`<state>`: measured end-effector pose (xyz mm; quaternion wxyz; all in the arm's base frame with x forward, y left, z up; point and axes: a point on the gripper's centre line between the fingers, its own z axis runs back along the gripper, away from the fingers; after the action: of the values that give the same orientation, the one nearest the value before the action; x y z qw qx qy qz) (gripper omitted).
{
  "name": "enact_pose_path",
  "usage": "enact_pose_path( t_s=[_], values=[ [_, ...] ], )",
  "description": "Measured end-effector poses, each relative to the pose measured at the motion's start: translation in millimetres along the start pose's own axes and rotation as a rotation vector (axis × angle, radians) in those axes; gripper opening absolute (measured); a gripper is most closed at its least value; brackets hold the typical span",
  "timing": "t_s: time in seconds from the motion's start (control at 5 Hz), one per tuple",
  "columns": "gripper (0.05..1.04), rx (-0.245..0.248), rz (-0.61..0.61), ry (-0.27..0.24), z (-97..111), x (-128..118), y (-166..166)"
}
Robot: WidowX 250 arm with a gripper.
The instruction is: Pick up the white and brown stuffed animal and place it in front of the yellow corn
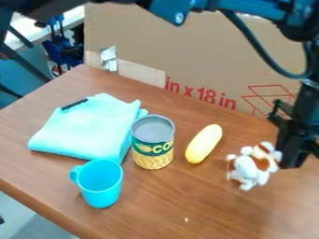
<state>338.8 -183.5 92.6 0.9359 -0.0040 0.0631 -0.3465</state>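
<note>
Plush toy [250, 165], white with brown patches: located right of centre, in the lower half of the frame. It lies immediately left of the black gripper [295, 161], its right side meeting the gripper's dark outline. The toy's longer line appears to slant from lower left to upper right. Whether the gripper is spread, pressed together or pinching the toy cannot be told; actual contact is likewise unconfirmed.

Blue cup [100, 183]: upright, lower left, handle to the left. Beyond it, an upright can [152, 142] near centre and a yellow oblong thing [204, 144] to the can's right, tilted toward upper right. Folded cloth [87, 128]: left of the can, partly hidden by can and cup, a dark slim object [74, 104] on it. Cardboard box [205, 56]: behind the table [149, 200].

Defects of view: gripper cut by the right edge; toy's underside hidden; its head hard to separate from its limbs.
</note>
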Motion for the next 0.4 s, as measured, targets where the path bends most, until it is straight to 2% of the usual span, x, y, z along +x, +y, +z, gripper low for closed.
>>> enact_pose_path(
  t_s=[0.2,0.4],
  values=[
    [0.073,0.000,0.059,-0.030,-3.3,-11.2,22.0],
    [0.073,-0.035,0.109,-0.067,-5.4,-15.2,38.5]
  ],
)
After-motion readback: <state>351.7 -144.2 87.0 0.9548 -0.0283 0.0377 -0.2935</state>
